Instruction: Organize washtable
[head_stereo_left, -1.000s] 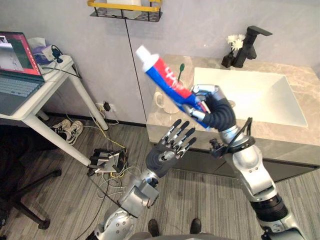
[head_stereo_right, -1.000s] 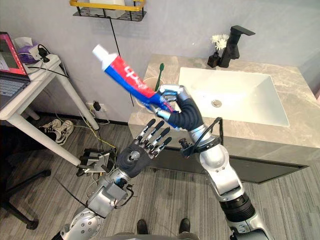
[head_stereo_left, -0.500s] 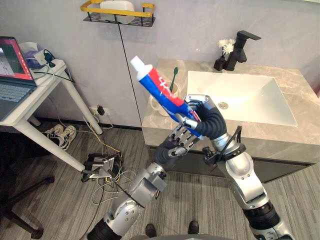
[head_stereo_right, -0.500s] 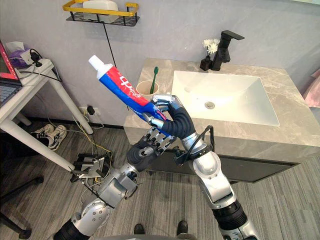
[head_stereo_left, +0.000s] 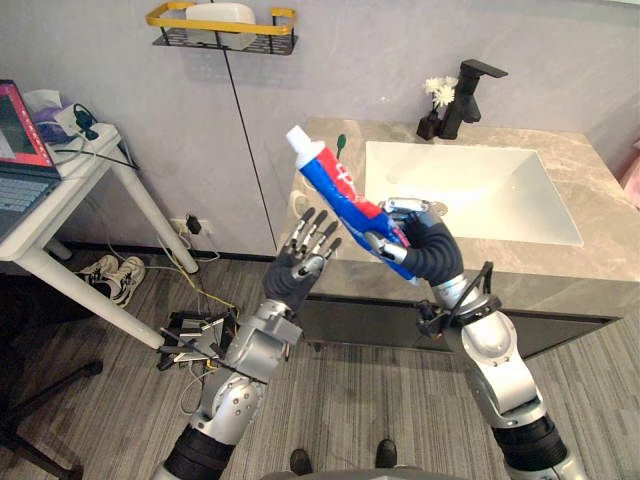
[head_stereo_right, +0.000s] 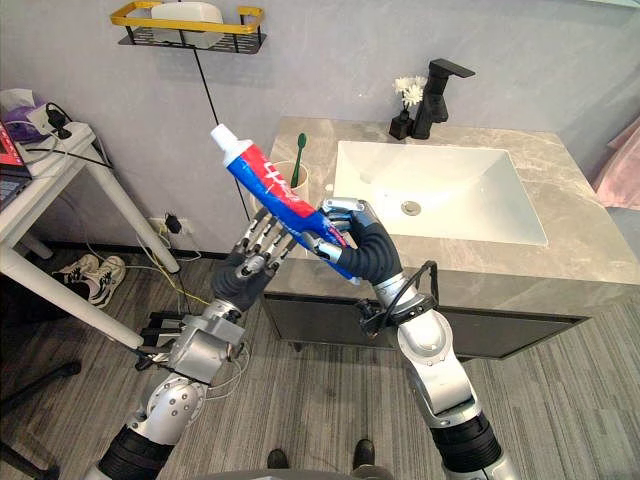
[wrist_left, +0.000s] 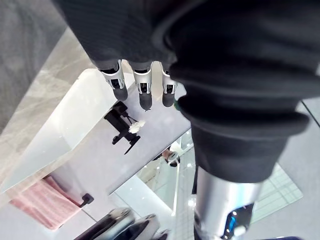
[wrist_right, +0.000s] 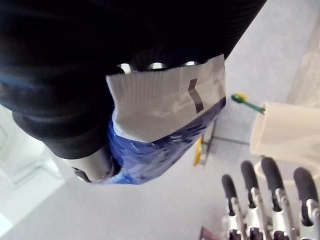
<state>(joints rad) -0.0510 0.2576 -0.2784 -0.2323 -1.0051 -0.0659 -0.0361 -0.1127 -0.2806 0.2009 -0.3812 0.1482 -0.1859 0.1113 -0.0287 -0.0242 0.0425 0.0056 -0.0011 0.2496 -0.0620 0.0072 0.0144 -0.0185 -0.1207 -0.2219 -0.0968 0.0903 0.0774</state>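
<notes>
Washtable (head_stereo_left: 560, 268) front: right hand (head_stereo_left: 432, 255) fingers (head_stereo_left: 405, 207) curled round toothpaste tube (head_stereo_left: 330, 180) base.

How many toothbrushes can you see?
1. The green toothbrush stands in the cup at the left end of the counter, just behind the toothpaste tube that the right hand holds. The tube might hide another.

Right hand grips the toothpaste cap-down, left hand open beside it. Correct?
No: the cap points up, as the left eye view shows. The right hand does grip the toothpaste, with the left hand open beside it.
</notes>
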